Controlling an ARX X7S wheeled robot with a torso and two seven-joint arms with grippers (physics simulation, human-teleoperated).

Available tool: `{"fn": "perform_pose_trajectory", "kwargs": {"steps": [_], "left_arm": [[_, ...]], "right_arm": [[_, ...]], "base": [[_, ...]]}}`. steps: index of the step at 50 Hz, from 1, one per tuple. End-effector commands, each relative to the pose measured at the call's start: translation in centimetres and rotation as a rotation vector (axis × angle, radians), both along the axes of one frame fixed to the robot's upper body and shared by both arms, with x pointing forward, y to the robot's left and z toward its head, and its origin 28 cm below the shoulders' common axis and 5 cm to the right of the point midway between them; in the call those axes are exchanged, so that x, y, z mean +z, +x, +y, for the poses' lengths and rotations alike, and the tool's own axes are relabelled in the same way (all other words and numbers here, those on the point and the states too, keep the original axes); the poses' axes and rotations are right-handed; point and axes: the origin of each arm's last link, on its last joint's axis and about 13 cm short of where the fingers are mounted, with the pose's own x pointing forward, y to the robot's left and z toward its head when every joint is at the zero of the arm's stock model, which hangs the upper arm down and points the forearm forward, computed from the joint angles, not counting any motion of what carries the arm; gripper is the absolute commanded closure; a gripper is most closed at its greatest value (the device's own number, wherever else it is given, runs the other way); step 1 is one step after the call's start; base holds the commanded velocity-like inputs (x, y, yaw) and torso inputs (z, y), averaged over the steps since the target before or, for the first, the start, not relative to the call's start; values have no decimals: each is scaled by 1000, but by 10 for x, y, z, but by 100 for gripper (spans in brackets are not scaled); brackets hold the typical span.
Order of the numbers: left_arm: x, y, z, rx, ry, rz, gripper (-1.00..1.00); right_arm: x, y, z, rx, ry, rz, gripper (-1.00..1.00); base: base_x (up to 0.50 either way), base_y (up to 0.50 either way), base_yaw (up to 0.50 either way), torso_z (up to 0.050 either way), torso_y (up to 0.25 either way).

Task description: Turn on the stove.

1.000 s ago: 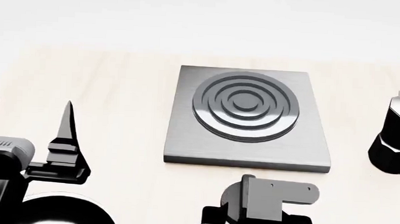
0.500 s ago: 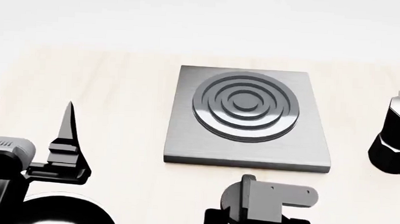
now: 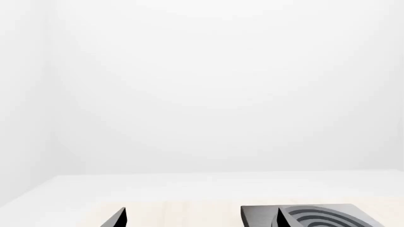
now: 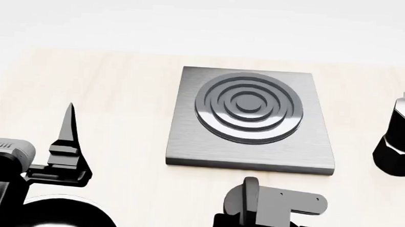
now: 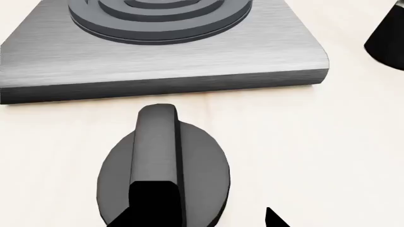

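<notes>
The stove (image 4: 250,146) is a square brushed-grey slab with a raised ring burner (image 4: 249,108), lying mid-table. Its round black knob (image 5: 196,165) sits on the table just in front of the slab's near edge (image 5: 158,85), with its raised bar pointing at the slab. My right gripper (image 5: 211,208) hovers close over the knob, open. One black finger (image 5: 154,203) overlaps the bar's near end and the other tip (image 5: 271,218) is beyond the knob's rim. In the head view my right wrist (image 4: 280,204) covers part of the knob. My left gripper (image 4: 28,121) stands open, well left of the stove.
A black moka pot (image 4: 399,140) stands right of the stove, and it shows as a dark edge (image 5: 388,35) in the right wrist view. A black frying pan (image 4: 68,215) lies at the near left under my left arm. The left wrist view shows the stove corner (image 3: 259,215) and a white wall.
My right wrist has rolled a little, its grey bracket tilting down to the right. The left arm, stove and moka pot have not moved.
</notes>
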Motion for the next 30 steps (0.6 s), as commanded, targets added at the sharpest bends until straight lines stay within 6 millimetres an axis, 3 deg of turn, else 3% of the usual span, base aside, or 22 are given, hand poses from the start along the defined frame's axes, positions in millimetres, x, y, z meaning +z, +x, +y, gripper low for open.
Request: {"fn": "perform_pose_trajectory", "kwargs": {"steps": [1, 30], "left_arm": [[0, 0, 0, -1, 0, 0, -100], [1, 0, -1, -1, -1, 1, -100]], "right_arm": [[-2, -2, -8, -66, -36, 13, -100], [19, -14, -18, -171, -122, -47, -100]], "base": [[0, 0, 0, 0, 0], [0, 0, 0, 0, 0]]}}
